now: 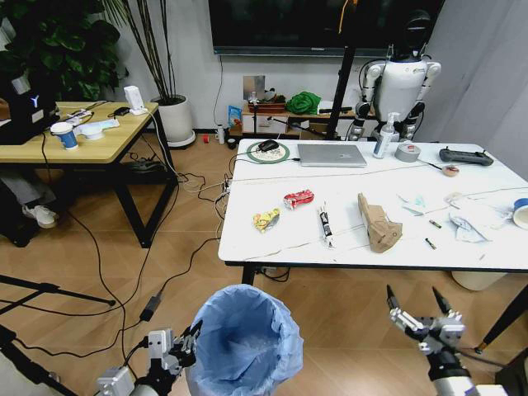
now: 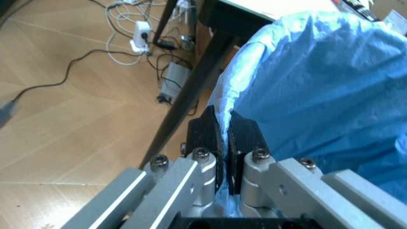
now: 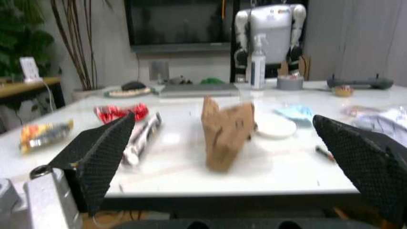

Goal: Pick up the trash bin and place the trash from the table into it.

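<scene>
I see the white marble table (image 1: 363, 247) on wood flooring, with a laptop (image 1: 332, 154) at its far edge. Near the front edge lie a yellow wrapper (image 1: 266, 219), red wrapper (image 1: 299, 199), white tube (image 1: 325, 225) and crumpled brown paper bag (image 1: 378, 222). My left gripper (image 2: 223, 131) pinches the trash bin (image 1: 245, 341) liner's rim, below the table's front edge. My right gripper (image 1: 418, 312) hangs spread wide, holding nothing, before that edge.

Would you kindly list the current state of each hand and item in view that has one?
Left hand: shut on the bin's blue bag rim.
Right hand: open, empty, in front of the table.
Trash bin: upright, held in front of the table, bag open.
Brown paper bag: crumpled, lying on the table.
Red wrapper: lying on the table.
Laptop: closed.
</scene>
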